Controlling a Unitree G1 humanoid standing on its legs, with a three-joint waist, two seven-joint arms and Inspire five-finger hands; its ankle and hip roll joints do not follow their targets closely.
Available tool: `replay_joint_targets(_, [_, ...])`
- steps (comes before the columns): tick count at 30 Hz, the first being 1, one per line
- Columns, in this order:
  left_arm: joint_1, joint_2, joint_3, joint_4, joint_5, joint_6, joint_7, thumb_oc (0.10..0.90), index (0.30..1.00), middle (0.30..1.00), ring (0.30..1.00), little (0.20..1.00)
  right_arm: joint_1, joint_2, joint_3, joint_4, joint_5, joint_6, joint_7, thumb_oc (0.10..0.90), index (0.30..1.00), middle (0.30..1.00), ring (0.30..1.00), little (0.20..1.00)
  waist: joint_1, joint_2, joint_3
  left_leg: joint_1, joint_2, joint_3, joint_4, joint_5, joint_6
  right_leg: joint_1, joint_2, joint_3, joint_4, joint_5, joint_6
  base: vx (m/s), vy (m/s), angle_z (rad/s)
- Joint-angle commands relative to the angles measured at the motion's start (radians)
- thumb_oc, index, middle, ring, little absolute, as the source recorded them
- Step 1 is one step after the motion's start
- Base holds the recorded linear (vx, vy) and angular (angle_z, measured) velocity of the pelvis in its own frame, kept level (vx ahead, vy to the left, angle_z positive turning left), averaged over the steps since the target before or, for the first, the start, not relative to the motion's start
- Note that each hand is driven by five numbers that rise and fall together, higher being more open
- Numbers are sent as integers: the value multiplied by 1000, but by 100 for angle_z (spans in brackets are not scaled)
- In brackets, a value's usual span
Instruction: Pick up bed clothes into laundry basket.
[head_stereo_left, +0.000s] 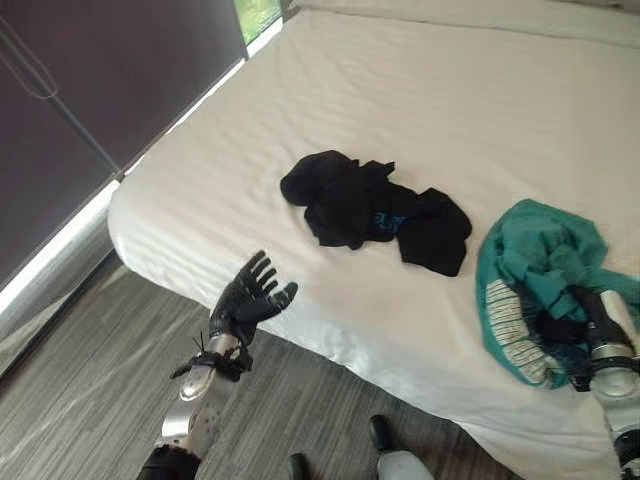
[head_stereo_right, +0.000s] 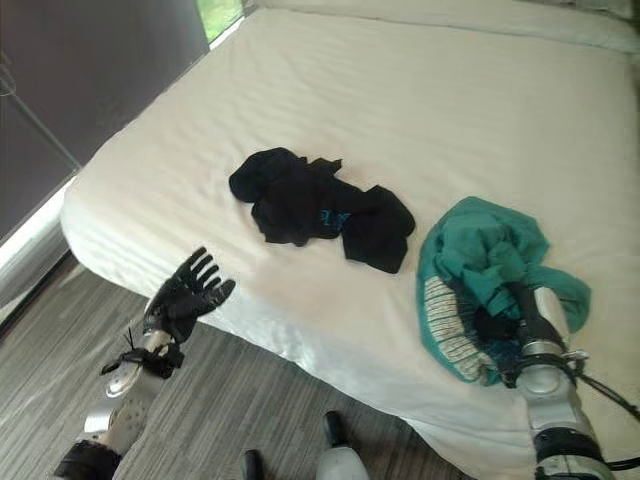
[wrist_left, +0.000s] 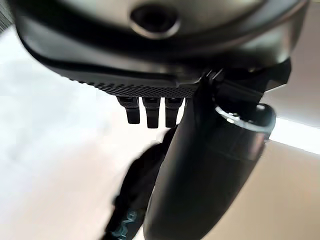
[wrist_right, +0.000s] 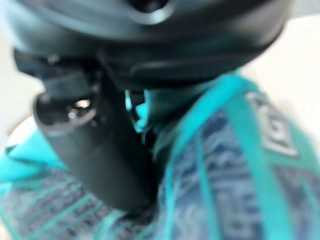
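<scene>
White bed (head_stereo_left: 420, 90) before us. Black garment (head_stereo_left: 375, 210) mid-bed, long axis left-far to right-near. Our right hand (head_stereo_left: 600, 320) buried in teal garment (head_stereo_left: 540, 270), fingers unreadable. Left hand (head_stereo_left: 250, 295) spread, empty.

A wide bed (head_stereo_left: 420, 90) is taking up most of the scene, and a white sheet (head_stereo_right: 330, 90) with fine stripes is covering it. The near edge of the bed is hanging over a grey floor (head_stereo_left: 90, 390) that is showing a wood grain. On the left, a dark wall (head_stereo_left: 110, 70) is running along the side of the bed toward the far end. At the far left, a small piece of window (head_stereo_left: 258, 15) is showing green from outside, and daylight is coming in there and falling along the left edge of the bed.
</scene>
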Motion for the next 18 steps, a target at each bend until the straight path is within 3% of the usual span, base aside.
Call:
replay_joint_targets(1, [-190,38,163,-87,33,-173,78,800,900,900,900,900,340,66,196,256,-31,158,173,400,300,300,300,300,-50,-2,26,-146,97,-46,322,128,56,134,63,182,-76,1,-16,104,-111,-86])
replay_joint_targets(3, [-212,69,179,-72,47,-181,97,800,900,900,900,900,351,70,189,264,-18,162,176,400,300,300,300,300,-42,-14,17,-171,106,-59,301,127,61,136,66,218,-69,8,-10,174,40,-122])
replay_joint_targets(4, [-251,124,199,-25,70,-197,123,800,900,900,900,900,371,76,176,264,17,162,189,400,300,300,300,300,-47,-17,10,-176,146,-67,207,138,52,156,75,268,-51,-2,2,216,106,-105])
replay_joint_targets(5, [-253,125,198,-23,70,-198,123,800,900,900,900,900,371,77,176,263,17,162,189,400,300,300,300,300,-43,-19,9,-174,147,-64,198,147,51,152,76,272,-51,2,2,272,170,-84])
replay_joint_targets(6, [-285,170,194,10,84,-202,125,800,900,900,900,900,380,73,171,260,34,157,197,400,300,300,300,300,-51,-10,3,-155,166,-66,109,156,42,164,78,290,-42,-14,13,307,230,-58])
replay_joint_targets(7, [-339,239,192,43,94,-216,124,800,900,900,900,900,385,59,177,258,32,151,210,400,300,300,300,300,-46,12,3,-113,168,-88,-86,180,25,183,85,333,-23,-47,20,305,231,-57])
replay_joint_targets(8, [-341,240,192,44,93,-216,123,800,900,900,900,900,384,59,177,258,32,152,210,400,300,300,300,300,-41,14,4,-109,173,-85,-97,189,23,180,89,338,-23,-42,20,423,278,-65])
replay_joint_targets(9, [-393,305,189,70,106,-221,125,800,900,900,900,900,394,45,180,255,30,149,220,400,300,300,300,300,-39,35,-9,-95,153,-125,-209,181,12,210,82,369,-23,-74,28,214,124,-51])
replay_joint_targets(11, [-439,336,178,100,109,-224,130,800,900,900,900,900,391,42,175,272,41,151,221,400,300,300,300,300,-37,46,-16,-91,141,-130,-251,169,8,227,73,381,-25,-83,35,341,213,-45])
replay_joint_targets(12, [-532,410,141,168,121,-225,135,800,900,900,900,900,383,38,159,289,69,154,219,400,300,300,300,300,-42,63,-24,-81,124,-94,-244,150,1,259,48,381,-39,-92,51,321,227,-35])
replay_joint_targets(13, [-538,412,137,172,119,-226,134,800,900,900,900,900,381,40,158,289,69,154,219,400,300,300,300,300,-38,64,-22,-84,128,-93,-243,153,0,257,51,385,-41,-87,52,268,265,-46])
replay_joint_targets(15, [-641,484,85,209,142,-229,139,800,900,900,900,900,371,36,140,321,101,161,220,400,300,300,300,300,-45,79,-38,-58,104,-36,-229,77,18,281,-2,373,-67,-100,79,247,360,-47])
replay_joint_targets(16, [-735,542,16,243,168,-228,138,800,900,900,900,900,344,26,148,341,111,165,213,400,300,300,300,300,-35,94,-40,-44,78,-25,-222,46,42,260,-45,360,-76,-70,115,221,374,-35])
replay_joint_targets(18, [-794,559,-26,256,183,-235,146,800,900,900,900,900,333,37,150,342,116,163,208,400,300,300,300,300,-27,97,-43,-41,72,-1,-228,43,46,246,-57,355,-82,-49,130,157,314,-31])
